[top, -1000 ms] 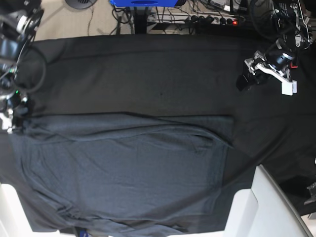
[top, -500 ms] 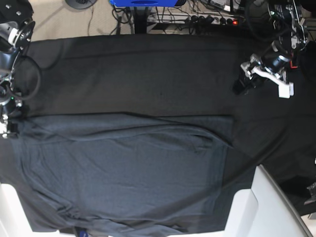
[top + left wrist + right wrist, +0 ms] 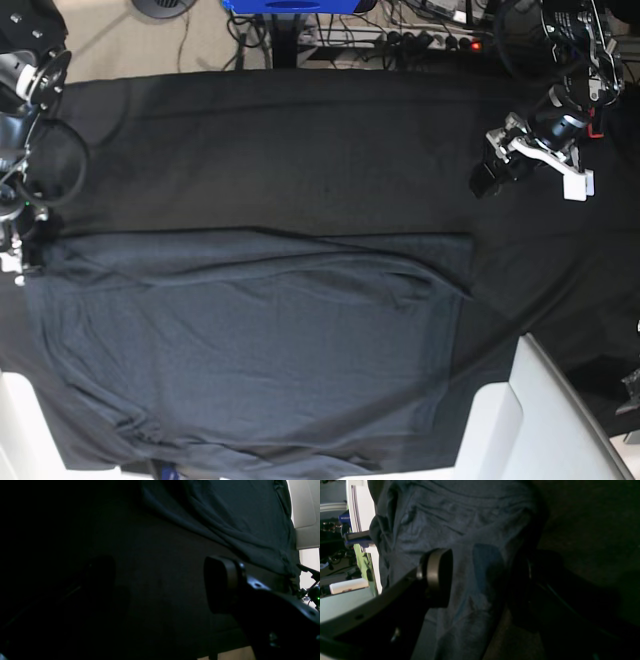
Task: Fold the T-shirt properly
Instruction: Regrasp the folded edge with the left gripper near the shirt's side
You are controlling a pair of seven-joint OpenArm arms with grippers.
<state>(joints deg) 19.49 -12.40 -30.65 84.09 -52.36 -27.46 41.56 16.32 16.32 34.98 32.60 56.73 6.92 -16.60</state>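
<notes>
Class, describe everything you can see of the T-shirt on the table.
The T-shirt is dark charcoal-grey soft knit, faintly bluish, spread flat and wrinkled on the black tablecloth, a little lighter than it. Its near edge hangs off the front. The right gripper straddles one edge, jaws apart; contact is unclear.

Our left gripper (image 3: 497, 172) wide open far right, our right gripper (image 3: 480, 577) part open far left.
</notes>
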